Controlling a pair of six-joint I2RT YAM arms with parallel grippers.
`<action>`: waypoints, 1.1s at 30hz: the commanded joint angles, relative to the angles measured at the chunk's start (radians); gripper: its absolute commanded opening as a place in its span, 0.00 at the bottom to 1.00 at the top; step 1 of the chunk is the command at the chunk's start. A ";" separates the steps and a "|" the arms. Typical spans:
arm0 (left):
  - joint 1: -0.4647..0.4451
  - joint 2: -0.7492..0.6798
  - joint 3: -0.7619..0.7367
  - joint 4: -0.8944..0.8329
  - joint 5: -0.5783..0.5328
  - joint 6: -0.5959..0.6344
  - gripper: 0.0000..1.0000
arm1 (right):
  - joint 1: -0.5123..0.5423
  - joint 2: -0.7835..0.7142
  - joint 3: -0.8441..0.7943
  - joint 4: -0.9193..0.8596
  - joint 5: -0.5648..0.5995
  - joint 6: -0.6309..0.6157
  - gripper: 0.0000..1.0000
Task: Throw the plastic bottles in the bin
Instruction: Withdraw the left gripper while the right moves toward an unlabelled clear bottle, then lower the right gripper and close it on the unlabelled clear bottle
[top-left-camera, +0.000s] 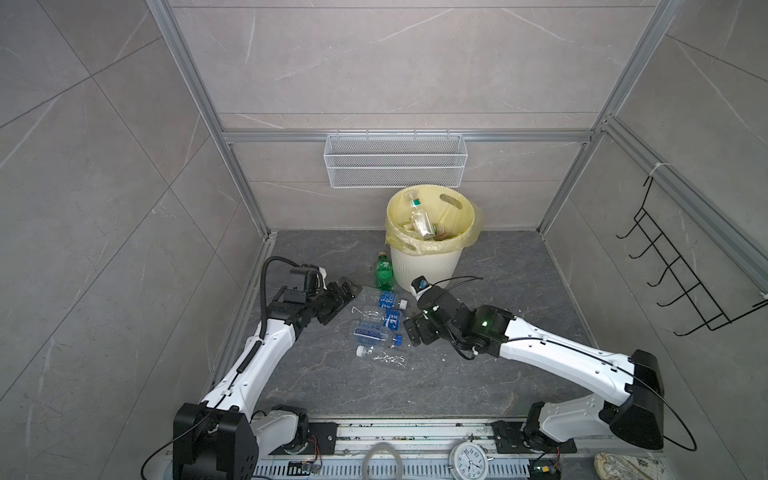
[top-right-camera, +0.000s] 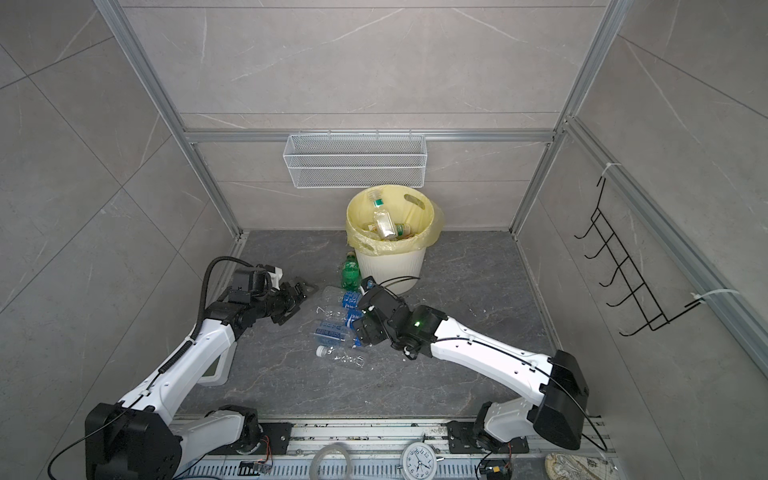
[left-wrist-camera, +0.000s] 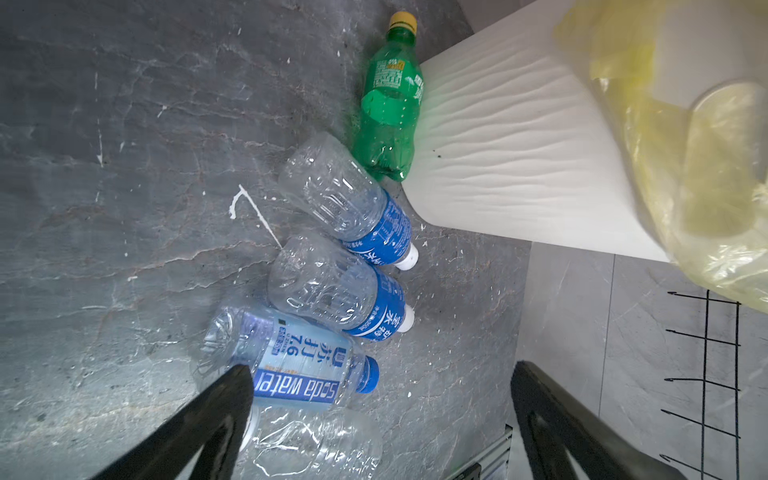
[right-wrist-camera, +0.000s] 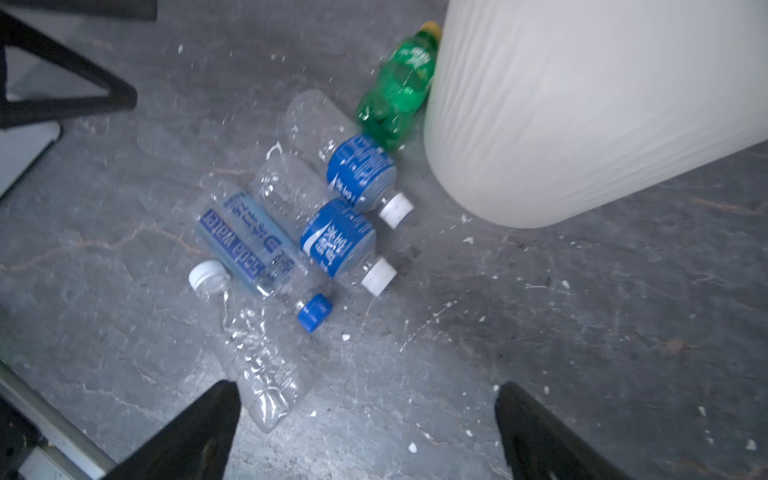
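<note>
The cream ribbed bin (top-left-camera: 428, 266) (top-right-camera: 390, 268) (left-wrist-camera: 519, 158) (right-wrist-camera: 582, 104), lined with a yellow bag, stands at the back with several bottles (top-left-camera: 422, 222) inside. A green bottle (top-left-camera: 383, 272) (left-wrist-camera: 388, 108) (right-wrist-camera: 399, 87) lies against its base. Beside it on the floor lie two clear blue-labelled bottles (left-wrist-camera: 349, 208) (right-wrist-camera: 320, 224), a soda water bottle (top-left-camera: 370, 332) (left-wrist-camera: 291, 361) (right-wrist-camera: 245, 245) and a crushed clear bottle (top-left-camera: 382, 355) (right-wrist-camera: 257, 353). My left gripper (top-left-camera: 347, 303) (left-wrist-camera: 382, 372) hangs open left of this row. My right gripper (top-left-camera: 409, 330) (right-wrist-camera: 368, 388) hangs open right of it. Neither holds anything.
A white wire mesh basket (top-left-camera: 395, 160) hangs on the back rail above the bin. A black wire rack (top-left-camera: 673, 270) is fixed to the right wall. Aluminium frame posts edge the dark floor. A clock (top-left-camera: 469, 459) sits near the arm bases.
</note>
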 joint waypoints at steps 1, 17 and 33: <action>0.014 -0.038 -0.016 0.058 0.051 -0.009 1.00 | 0.041 0.051 -0.035 0.093 -0.044 -0.020 1.00; 0.064 -0.098 -0.167 0.143 0.113 -0.090 1.00 | 0.082 0.296 -0.111 0.278 -0.128 -0.017 0.98; 0.073 -0.123 -0.218 0.170 0.105 -0.118 1.00 | 0.102 0.408 -0.059 0.280 -0.193 -0.053 0.85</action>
